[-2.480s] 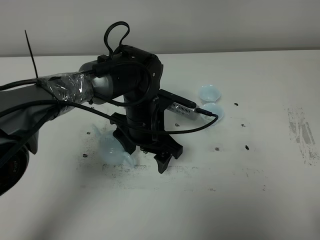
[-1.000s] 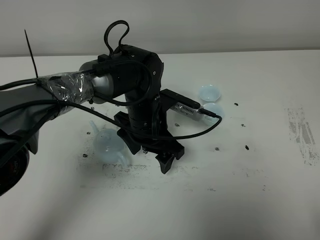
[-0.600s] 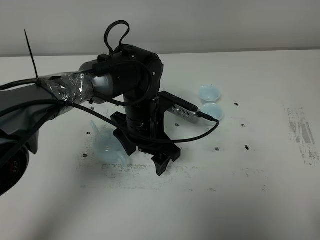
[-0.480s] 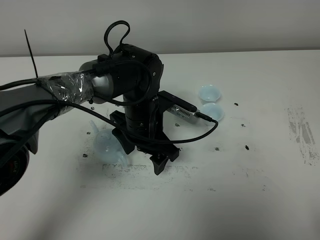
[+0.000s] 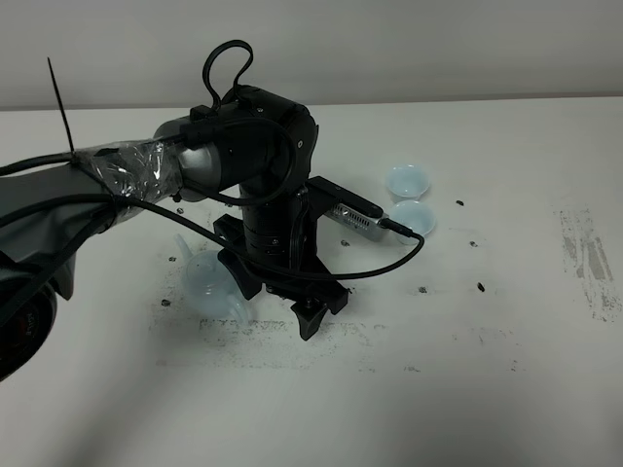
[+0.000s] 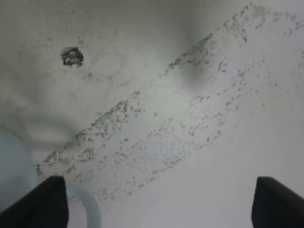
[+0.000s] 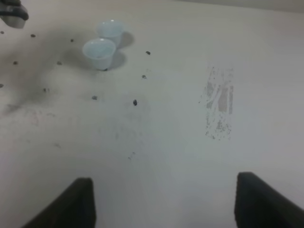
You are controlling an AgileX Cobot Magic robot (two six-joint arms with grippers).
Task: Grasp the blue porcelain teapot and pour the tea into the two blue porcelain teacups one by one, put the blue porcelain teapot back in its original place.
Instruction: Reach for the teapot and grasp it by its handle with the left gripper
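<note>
White scuffed tabletop bears the blue porcelain teapot just beside the left pincer, whose jaws stand wide apart.

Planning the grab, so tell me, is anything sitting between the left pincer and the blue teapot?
Nothing visible does. The open left pincer hangs right by the teapot, whose handle lies next to one finger.

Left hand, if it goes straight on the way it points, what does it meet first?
The left hand would probably meet the scuffed table first; the teapot sits beside one finger, seemingly off that line.
</note>
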